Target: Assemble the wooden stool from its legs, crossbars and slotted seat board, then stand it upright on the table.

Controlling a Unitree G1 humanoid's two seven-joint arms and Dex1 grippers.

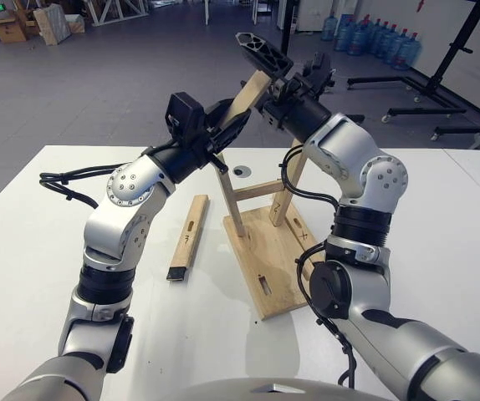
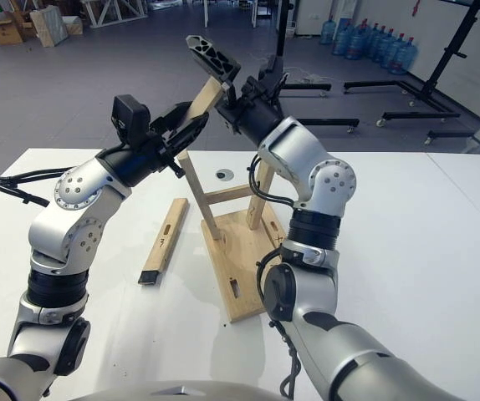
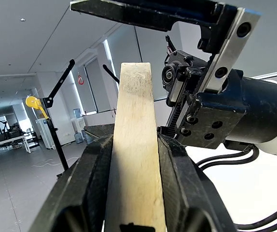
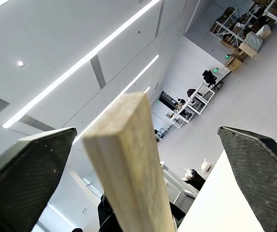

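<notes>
The left fingers [image 3: 90, 188] are clamped tight on a held leg [image 3: 136, 145], keeping it up in the air at a tilt right above the half-built stool. The right fingers [image 4: 22, 179] are spread wide on either side of that leg's top end, with a clear gap on both sides, so they've got hold of nothing. Can't tell if the held leg's lower end touches anything, since the left fingers block it.

Down on the white counter [image 1: 441, 217] the seat board [image 1: 265, 267] lies flat. There are 2 legs [image 1: 230, 196] standing up out of it and 1 crossbar [image 1: 257, 190] joining them. A spare leg [image 1: 188, 236] lies flat on the counter just left of the board, not touching it. There's also a small round metal hole [image 1: 241, 170] in the counter behind the board.
</notes>
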